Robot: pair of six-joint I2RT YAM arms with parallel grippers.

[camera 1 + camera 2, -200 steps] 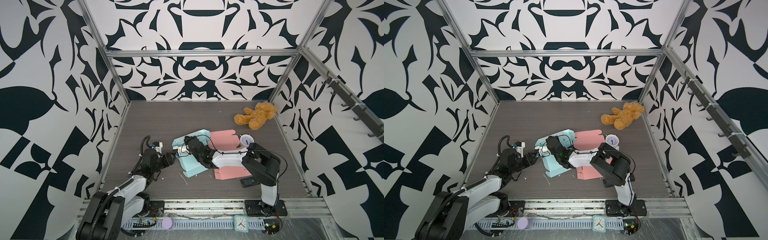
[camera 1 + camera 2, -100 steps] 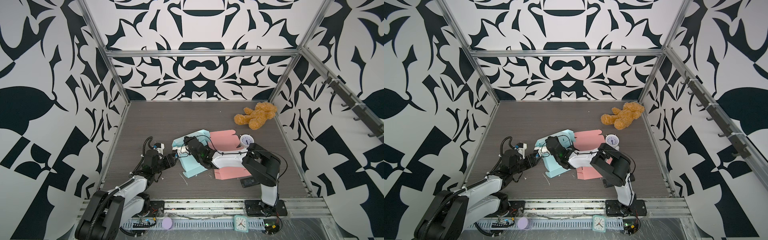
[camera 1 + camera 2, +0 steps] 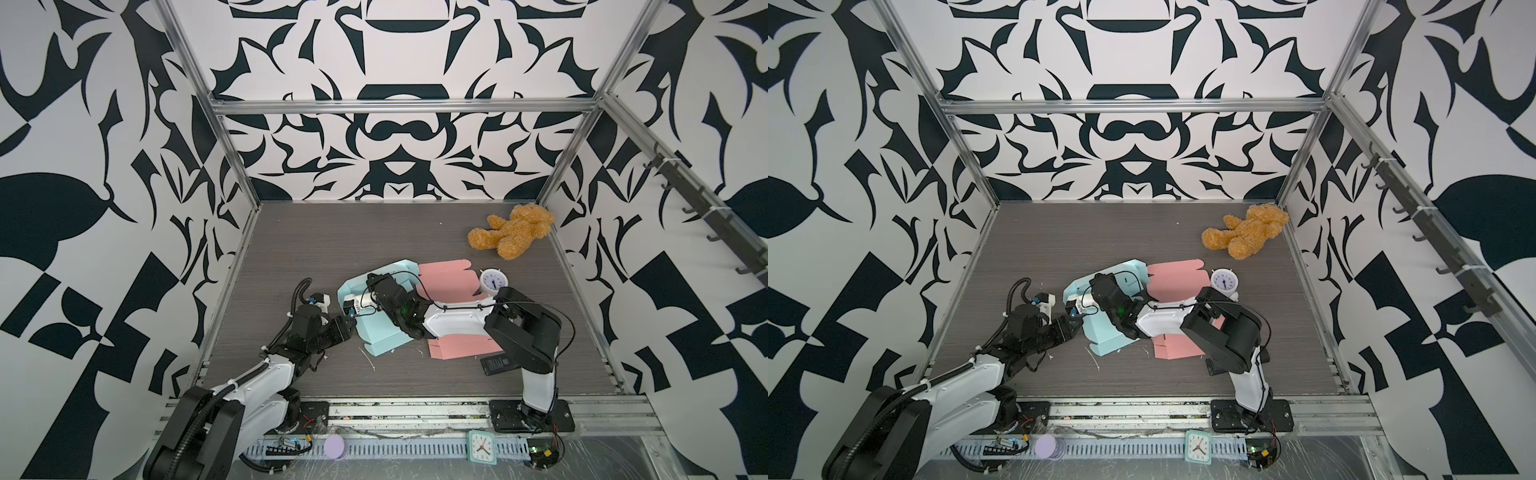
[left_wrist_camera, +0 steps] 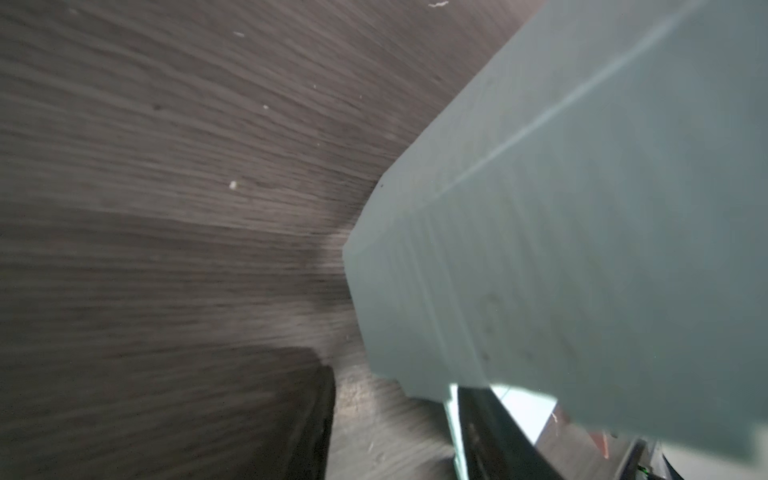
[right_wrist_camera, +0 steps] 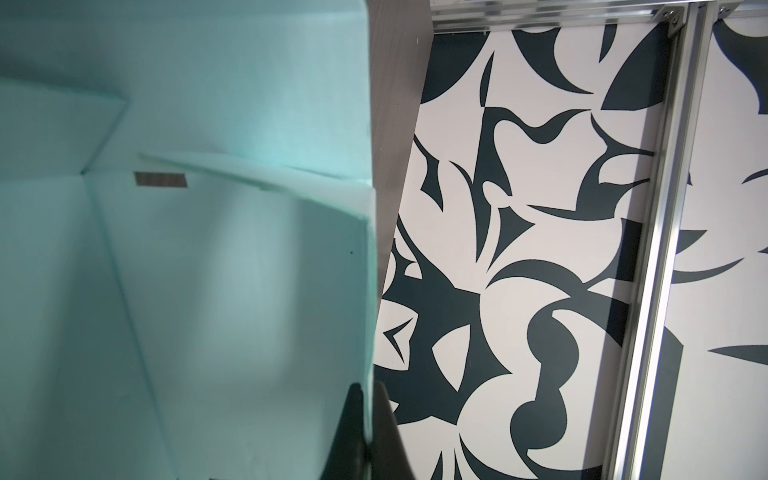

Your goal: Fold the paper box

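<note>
Dark wood-grain tabletop (image 3: 332, 241) inside patterned walls: closing in on the paper box (image 3: 376, 336) for a second grip.
Right gripper (image 5: 368, 399): pinched tight on a raised wall of the box, as a second ago. Left gripper (image 3: 350, 327): lower than before, now just beside the right one at the box's outer edge. Widened, now narrowing, fingers (image 4: 490, 432) apart and seemingly straddling a flap; too blurred to call a hold. Points to a fold worked between both grips, not yet made.

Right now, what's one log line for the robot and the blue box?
right tool: shut on blue box wall | left tool: open beside box | fold: unfinished
</note>
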